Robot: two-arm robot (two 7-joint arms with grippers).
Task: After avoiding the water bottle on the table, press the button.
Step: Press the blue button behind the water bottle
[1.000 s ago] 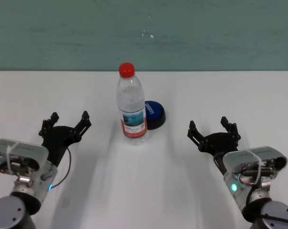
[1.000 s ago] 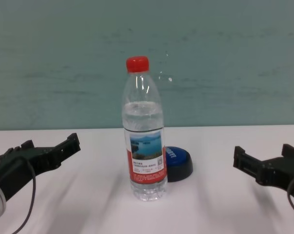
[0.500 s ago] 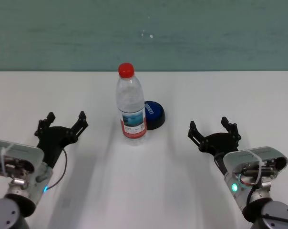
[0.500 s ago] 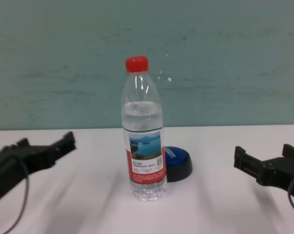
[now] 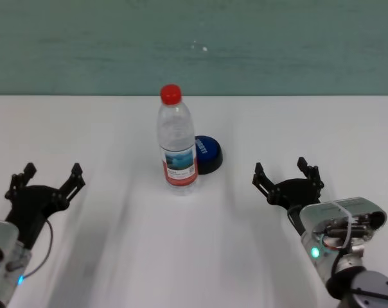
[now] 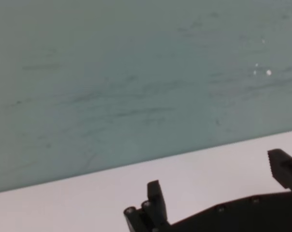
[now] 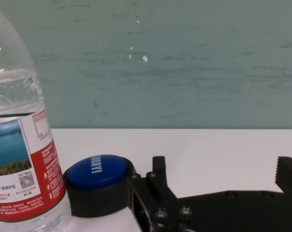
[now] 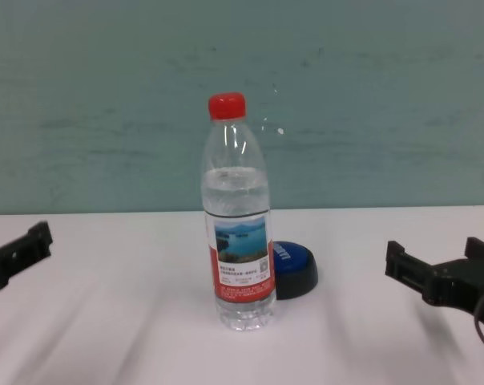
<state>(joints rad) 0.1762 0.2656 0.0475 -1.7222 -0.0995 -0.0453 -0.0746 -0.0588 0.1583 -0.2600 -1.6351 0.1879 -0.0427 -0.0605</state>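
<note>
The water bottle (image 5: 177, 142), clear with a red cap and a lake label, stands upright in the middle of the white table (image 5: 194, 256); it also shows in the chest view (image 8: 237, 233) and the right wrist view (image 7: 20, 135). The blue dome button (image 5: 207, 153) sits just behind the bottle to its right, partly hidden by it in the chest view (image 8: 294, 267), and shows in the right wrist view (image 7: 100, 182). My left gripper (image 5: 46, 181) is open, far to the left of the bottle. My right gripper (image 5: 288, 173) is open, to the right of the button.
A teal wall (image 5: 194, 45) runs behind the table's far edge. Bare tabletop lies between each gripper and the bottle.
My left gripper has moved left and back toward me, away from the bottle. The right gripper, bottle and button have not moved.
</note>
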